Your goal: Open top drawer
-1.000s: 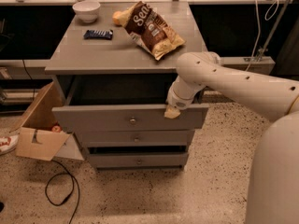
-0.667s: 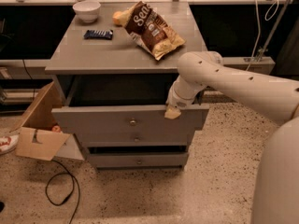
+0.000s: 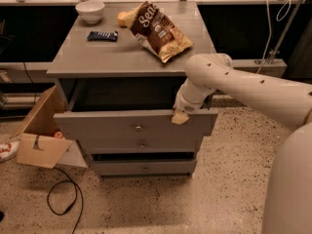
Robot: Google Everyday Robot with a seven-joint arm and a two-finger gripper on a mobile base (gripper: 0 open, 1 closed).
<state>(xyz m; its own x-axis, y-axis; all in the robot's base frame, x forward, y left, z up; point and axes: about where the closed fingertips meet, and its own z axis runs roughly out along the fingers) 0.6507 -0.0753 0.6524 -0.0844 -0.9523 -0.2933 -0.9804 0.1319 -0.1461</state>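
Observation:
The top drawer (image 3: 107, 129) of the grey cabinet is pulled out, and its dark box stands open under the cabinet top. Its wide flat front has a small round metal knob (image 3: 138, 127) at the centre. My gripper (image 3: 179, 116) rests at the upper edge of the drawer front, right of the knob, with the white arm (image 3: 234, 82) reaching in from the right. Two shorter drawer fronts (image 3: 143, 144) sit below it, the lowest (image 3: 145, 168) pulled out slightly.
On the cabinet top (image 3: 97, 57) lie a white bowl (image 3: 90, 9), a dark snack bar (image 3: 102, 35), a brown chip bag (image 3: 158, 30) and a yellow item (image 3: 124, 17). An open cardboard box (image 3: 39, 135) stands at the left, and a black cable (image 3: 63, 199) lies on the floor.

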